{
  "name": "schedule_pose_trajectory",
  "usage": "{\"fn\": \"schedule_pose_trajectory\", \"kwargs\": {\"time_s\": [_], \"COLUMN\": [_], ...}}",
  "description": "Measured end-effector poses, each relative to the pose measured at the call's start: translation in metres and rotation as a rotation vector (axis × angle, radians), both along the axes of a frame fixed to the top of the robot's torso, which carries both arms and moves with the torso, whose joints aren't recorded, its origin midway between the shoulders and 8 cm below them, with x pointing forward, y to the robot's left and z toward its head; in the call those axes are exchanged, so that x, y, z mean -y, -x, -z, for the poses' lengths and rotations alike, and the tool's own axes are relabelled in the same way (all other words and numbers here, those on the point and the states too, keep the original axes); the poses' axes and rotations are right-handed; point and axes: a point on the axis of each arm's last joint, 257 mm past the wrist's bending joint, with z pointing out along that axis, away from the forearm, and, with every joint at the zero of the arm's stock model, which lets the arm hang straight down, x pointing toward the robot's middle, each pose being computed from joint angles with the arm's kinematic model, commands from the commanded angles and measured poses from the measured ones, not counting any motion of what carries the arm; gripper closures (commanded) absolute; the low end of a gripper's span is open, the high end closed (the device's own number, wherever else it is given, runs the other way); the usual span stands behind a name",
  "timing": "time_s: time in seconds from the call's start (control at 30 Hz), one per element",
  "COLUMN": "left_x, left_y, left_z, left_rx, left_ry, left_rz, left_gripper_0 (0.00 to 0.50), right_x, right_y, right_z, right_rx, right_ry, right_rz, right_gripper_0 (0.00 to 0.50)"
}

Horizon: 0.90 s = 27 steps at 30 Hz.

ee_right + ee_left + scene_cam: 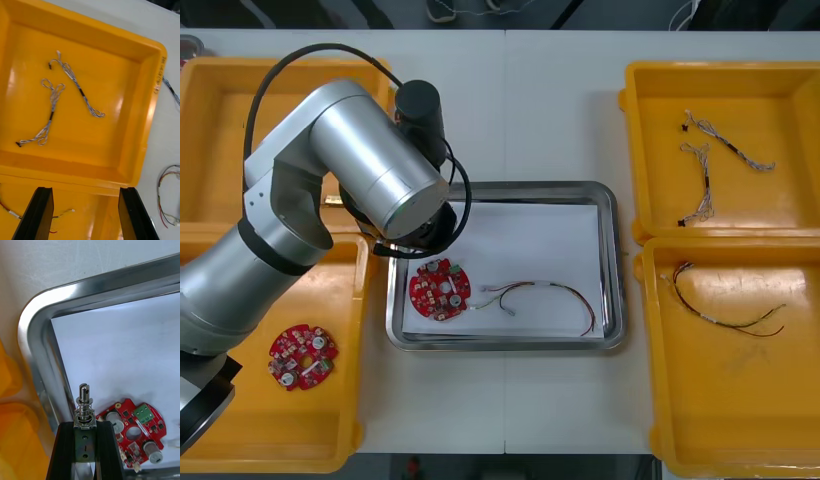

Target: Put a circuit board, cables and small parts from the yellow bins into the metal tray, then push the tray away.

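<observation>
We find circuit board (pixel 440 290) and cable (pixel 545 292) in the tray (pixel 502 186); left tool (pixel 85 427) holds a small metal part (pixel 84 405) at its nine o'clock, right tool (pixel 85 191) wide over a bin (pixel 142 112); push pending.

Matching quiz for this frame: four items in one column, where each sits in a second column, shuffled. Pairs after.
Things
1. small metal part
2. twisted blue and white cables
3. red and yellow cable
4. circuit board lying outside the tray

Places
A. left near yellow bin, robot's side
B. between the fingers of the left pincer
C. on the white inside of the metal tray
D. right far yellow bin

Pairs: 1-B, 2-D, 3-C, 4-A
</observation>
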Motion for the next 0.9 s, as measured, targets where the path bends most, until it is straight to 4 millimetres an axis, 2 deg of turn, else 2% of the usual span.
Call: {"fn": "schedule_pose_trajectory", "kwargs": {"time_s": [0.2, 0.43, 0.47, 0.5, 0.53, 0.57, 0.6, 0.63, 0.67, 0.9], "left_x": [0.003, 0.004, 0.005, 0.005, 0.005, 0.006, 0.007, 0.007, 0.008, 0.008], "left_y": [-0.014, -0.024, -0.024, -0.024, -0.024, -0.025, -0.026, -0.027, -0.028, -0.031], "left_z": [0.017, 0.033, 0.034, 0.035, 0.035, 0.034, 0.034, 0.034, 0.034, 0.035], "left_rx": [0.013, 0.026, 0.025, 0.026, 0.027, 0.030, 0.033, 0.035, 0.039, 0.045], "left_ry": [0.014, 0.009, 0.008, 0.008, 0.010, 0.012, 0.016, 0.019, 0.023, 0.031], "left_rz": [0.002, 0.010, 0.011, 0.012, 0.012, 0.013, 0.014, 0.014, 0.013, 0.007], "left_gripper_0": [0.500, 0.493, 0.475, 0.346, 0.310, 0.196, 0.121, 0.024, 0.000, 0.000], "right_x": [0.032, 0.047, 0.049, 0.051, 0.053, 0.054, 0.055, 0.055, 0.056, 0.059], "right_y": [-0.002, -0.002, -0.002, -0.002, -0.001, -0.001, -0.001, -0.001, -0.002, -0.016], "right_z": [0.008, 0.027, 0.030, 0.033, 0.037, 0.041, 0.045, 0.049, 0.053, 0.056], "right_rx": [-0.025, -0.086, -0.095, -0.105, -0.116, -0.129, -0.145, -0.159, -0.172, -0.224], "right_ry": [-0.018, -0.057, -0.062, -0.069, -0.076, -0.087, -0.101, -0.115, -0.128, -0.197], "right_rz": [0.104, 0.150, 0.155, 0.161, 0.167, 0.170, 0.172, 0.175, 0.179, 0.207], "right_gripper_0": [0.000, 0.000, 0.000, 0.000, 0.000, 0.000, 0.000, 0.000, 0.000, 0.000]}}
